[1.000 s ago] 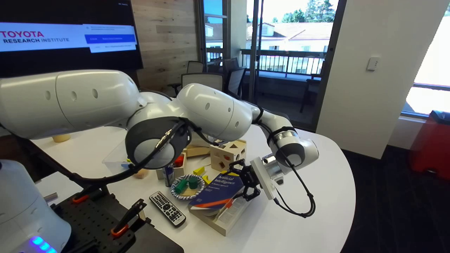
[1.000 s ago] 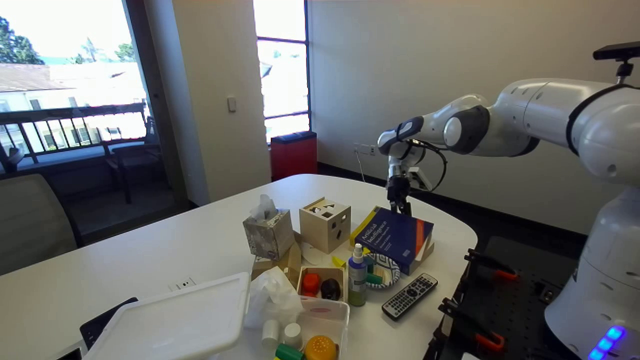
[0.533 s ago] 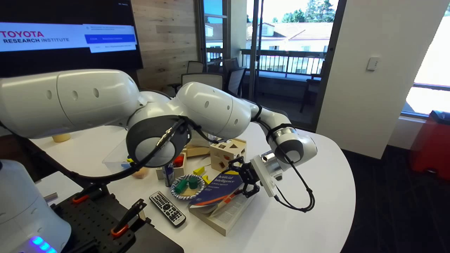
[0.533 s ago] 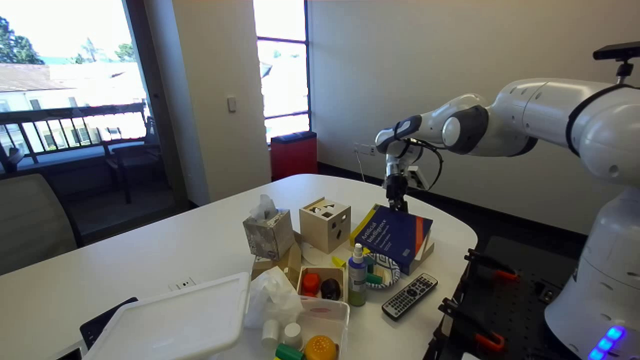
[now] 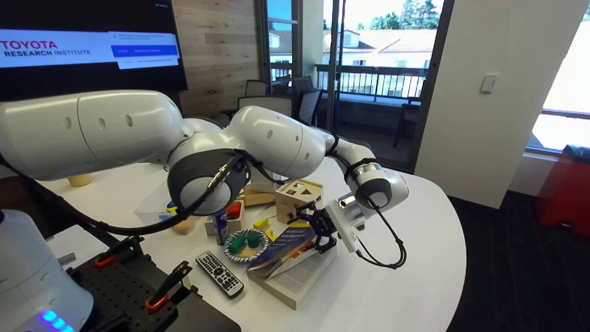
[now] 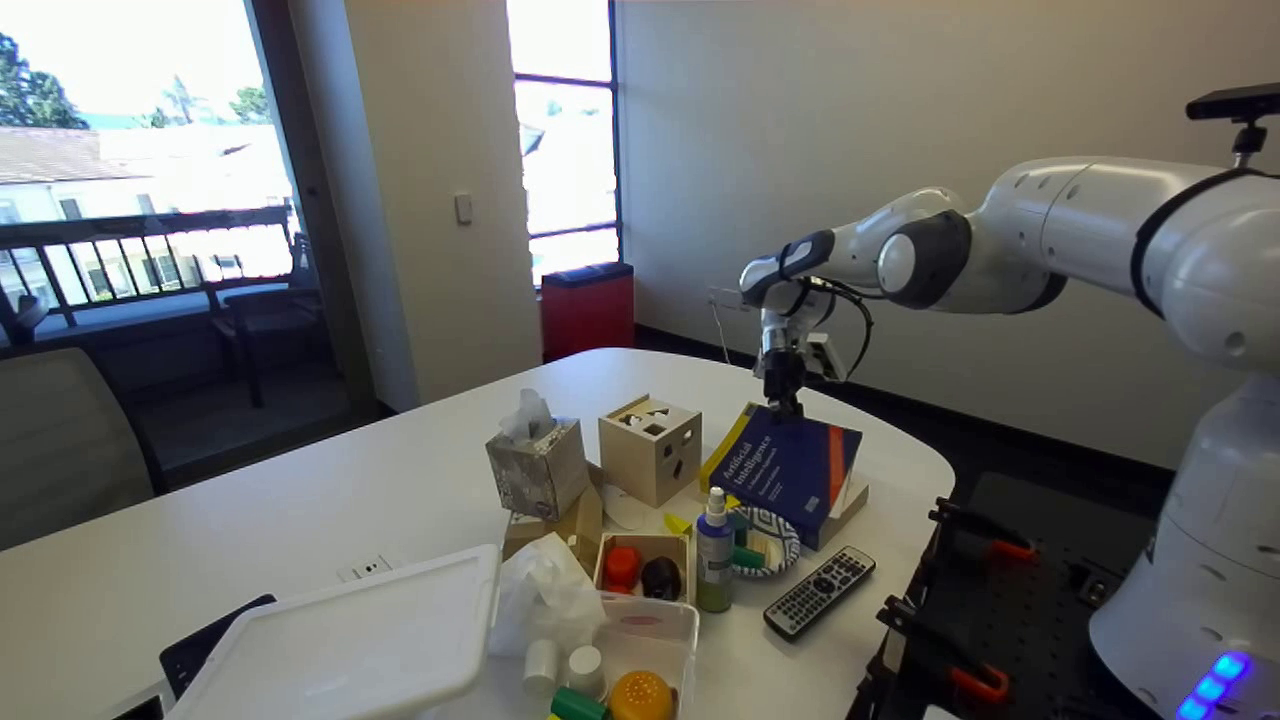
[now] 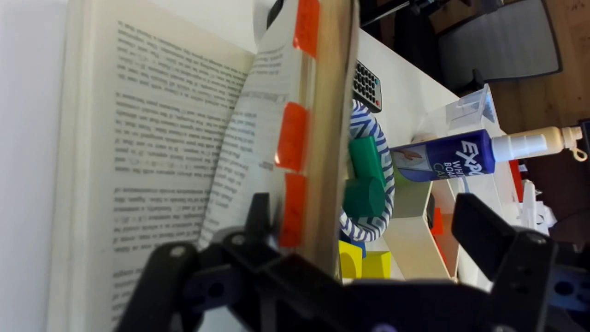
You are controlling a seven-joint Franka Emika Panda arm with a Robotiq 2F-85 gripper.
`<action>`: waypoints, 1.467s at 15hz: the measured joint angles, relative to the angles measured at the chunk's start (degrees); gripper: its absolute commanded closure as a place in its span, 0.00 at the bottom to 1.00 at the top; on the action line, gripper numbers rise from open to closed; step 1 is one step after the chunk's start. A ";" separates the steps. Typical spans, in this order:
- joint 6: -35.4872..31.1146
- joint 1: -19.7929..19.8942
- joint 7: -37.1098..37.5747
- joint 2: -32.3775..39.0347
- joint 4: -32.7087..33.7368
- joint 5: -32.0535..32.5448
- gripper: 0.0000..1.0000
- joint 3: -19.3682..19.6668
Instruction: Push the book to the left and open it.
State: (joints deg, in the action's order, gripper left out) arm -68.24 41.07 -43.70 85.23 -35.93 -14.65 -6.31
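Note:
The dark blue book (image 5: pixel 281 244) lies on the table, partly open. Its cover and a stack of pages are tilted up, and printed cream pages show below. In an exterior view its cover (image 6: pixel 785 470) slopes up toward my gripper (image 6: pixel 787 405). In the wrist view the open page (image 7: pixel 161 138) is at the left, with orange tabs on the raised pages' edge. My gripper (image 7: pixel 364 210) is open. One finger is on the inner side of the raised pages, seemingly against them. The other finger is apart, on the cover side. The gripper (image 5: pixel 305 234) also shows at the book's raised edge.
A black remote (image 5: pixel 220 273) lies beside the book. A patterned plate (image 6: pixel 790 540) with green blocks, a spray bottle (image 6: pixel 714 555) and a wooden cube toy (image 6: pixel 652 450) stand close to the cover side. A tissue box (image 6: pixel 540 470) and a clear bin (image 6: pixel 690 650) are farther along.
My gripper has moved toward the cover side and slightly up. The raised cover and pages have tilted up more, and more of the printed page beneath shows.

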 measured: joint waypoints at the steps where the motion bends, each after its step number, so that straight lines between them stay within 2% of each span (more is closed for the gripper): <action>1: 0.00 -0.22 -0.18 0.00 0.00 0.00 0.00 0.00; 22: 2.01 -0.57 -7.85 -1.55 -2.47 1.28 0.00 0.01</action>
State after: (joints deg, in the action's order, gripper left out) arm -66.23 40.50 -51.55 83.68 -38.40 -13.37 -6.30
